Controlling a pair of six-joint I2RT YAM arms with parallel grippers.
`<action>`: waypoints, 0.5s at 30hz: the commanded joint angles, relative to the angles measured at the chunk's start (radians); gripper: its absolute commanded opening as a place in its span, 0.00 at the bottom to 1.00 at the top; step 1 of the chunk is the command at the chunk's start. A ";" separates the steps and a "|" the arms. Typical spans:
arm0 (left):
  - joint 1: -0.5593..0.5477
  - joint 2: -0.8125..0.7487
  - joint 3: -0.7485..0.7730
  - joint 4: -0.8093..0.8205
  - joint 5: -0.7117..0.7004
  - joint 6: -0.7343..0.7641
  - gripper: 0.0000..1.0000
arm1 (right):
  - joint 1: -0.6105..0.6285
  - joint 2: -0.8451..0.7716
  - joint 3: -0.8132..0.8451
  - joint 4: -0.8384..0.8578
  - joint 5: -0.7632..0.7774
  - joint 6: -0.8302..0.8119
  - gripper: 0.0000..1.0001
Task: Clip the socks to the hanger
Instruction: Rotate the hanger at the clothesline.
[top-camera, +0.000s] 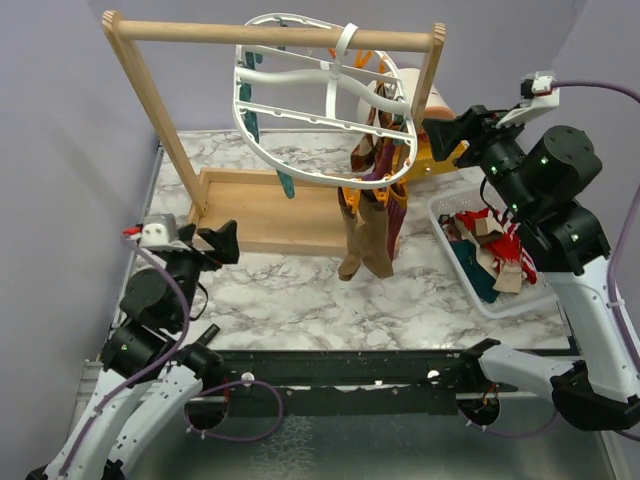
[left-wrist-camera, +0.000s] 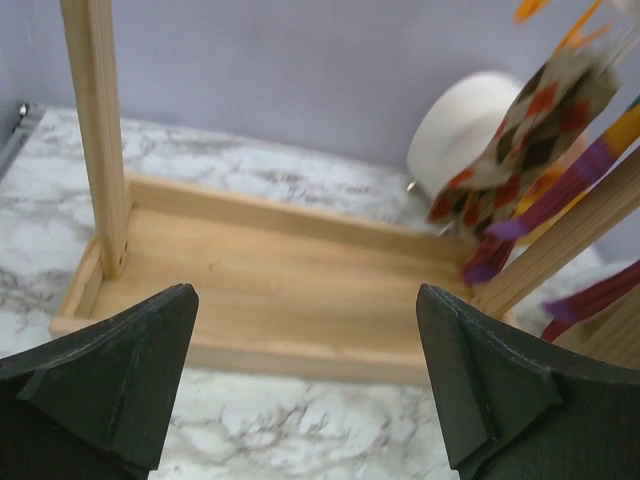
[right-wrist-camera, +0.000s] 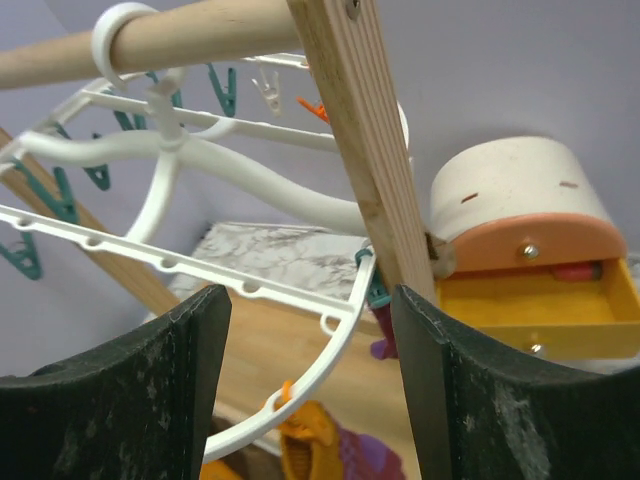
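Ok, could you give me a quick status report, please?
Left hand open, empty. Right hand open, empty, at the hanger. Socks clipped on; more in basket. Wooden post close ahead.

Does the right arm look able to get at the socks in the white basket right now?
Probably yes: the basket sits open-topped close under the right arm, its loose socks uncovered, with nothing between. The jaws stand open and empty, up by the hanger.

A hanger (top-camera: 290, 113) is hung from the top bar of a wooden rack (top-camera: 200, 32) at the table's middle. Clipped socks (top-camera: 368, 225) are hung from its right side, over the rack's tray (top-camera: 260, 215). A basket (top-camera: 440, 205) holding loose socks (top-camera: 490, 245) is set right of the tray.
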 joint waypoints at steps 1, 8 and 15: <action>0.005 0.102 0.259 0.015 -0.069 -0.089 0.99 | 0.004 -0.010 0.030 -0.226 -0.026 0.299 0.70; -0.010 0.410 0.690 -0.240 -0.021 -0.296 0.99 | 0.004 -0.069 -0.063 -0.181 -0.095 0.546 0.67; -0.011 0.511 0.799 -0.126 0.087 -0.434 0.94 | 0.004 -0.076 -0.084 -0.201 -0.043 0.618 0.66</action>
